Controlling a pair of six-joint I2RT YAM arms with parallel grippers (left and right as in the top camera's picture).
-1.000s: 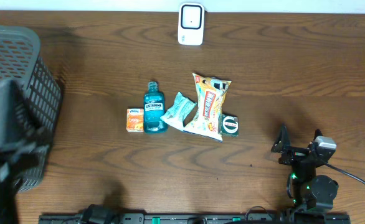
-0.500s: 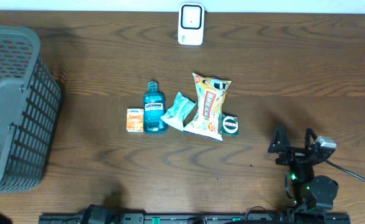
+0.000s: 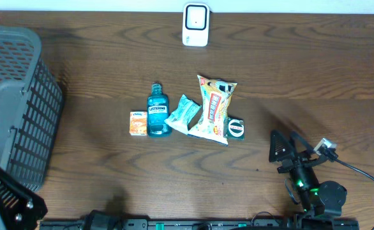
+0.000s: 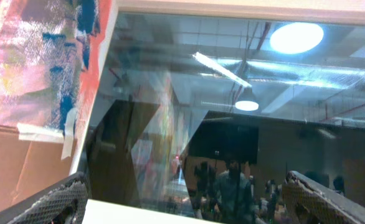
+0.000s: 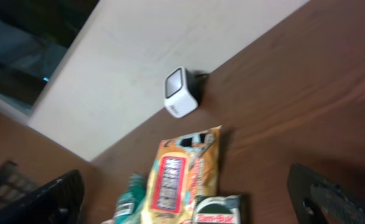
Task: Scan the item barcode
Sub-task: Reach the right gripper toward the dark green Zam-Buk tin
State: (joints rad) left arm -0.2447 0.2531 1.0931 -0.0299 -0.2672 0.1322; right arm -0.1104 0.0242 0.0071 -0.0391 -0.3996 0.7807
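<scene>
- Wooden table (image 3: pixel 340 70), with a grey basket (image 3: pixel 14 108) at its left end.
- Right gripper (image 3: pixel 286 145) near the front edge, jaws spread wide, empty.
- Left gripper (image 4: pixel 184 186) at the front-left corner, wide apart too, nothing held.
- Snack bag (image 3: pixel 215 108) mid-table, teal packet (image 3: pixel 183 114) and mouthwash bottle (image 3: pixel 157 110) to its left.
- Scanner (image 3: pixel 195 24) upright at the far edge, well apart.
- Dark tin (image 3: pixel 236 128) touching the bag; orange box (image 3: pixel 136 123) beside the bottle.

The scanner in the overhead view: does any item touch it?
No, the scanner stands alone; the nearest item, the snack bag, lies clearly apart.
</scene>
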